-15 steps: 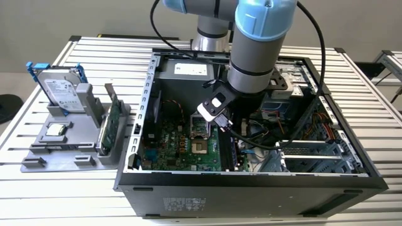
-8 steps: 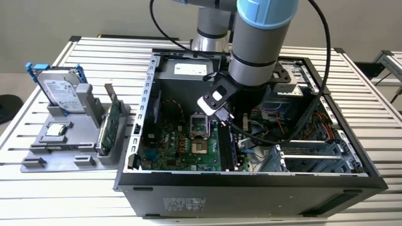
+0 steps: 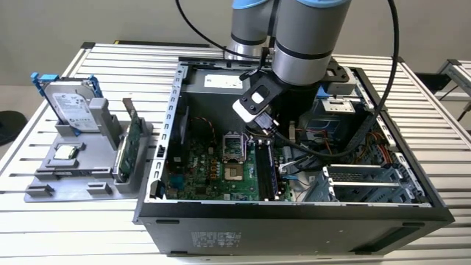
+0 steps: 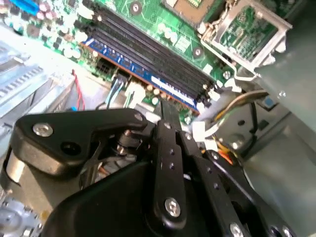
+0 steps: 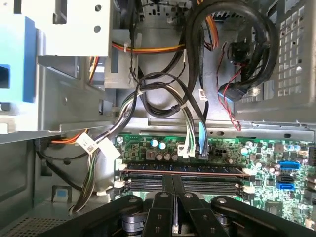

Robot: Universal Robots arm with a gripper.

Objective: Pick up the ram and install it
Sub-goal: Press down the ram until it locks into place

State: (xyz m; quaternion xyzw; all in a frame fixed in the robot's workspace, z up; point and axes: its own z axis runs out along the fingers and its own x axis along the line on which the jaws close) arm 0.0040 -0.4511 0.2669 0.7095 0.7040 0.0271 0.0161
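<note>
Black metal pincer (image 4: 167, 111) with fingers pressed together above the long black memory slots (image 4: 148, 54), thin dark ram stick (image 4: 148, 76) seated in the blue-edged slot, green motherboard (image 4: 163, 29) around them, silver socket bracket (image 4: 249, 32) nearby, red wire (image 4: 78, 91) beside

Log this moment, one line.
stage: install | gripper: over motherboard memory slots | ram: lying in slot | case: open

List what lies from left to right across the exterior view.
Hard drive with blue rails → grey holder tray → green expansion card → open computer case → motherboard → tool.
</note>
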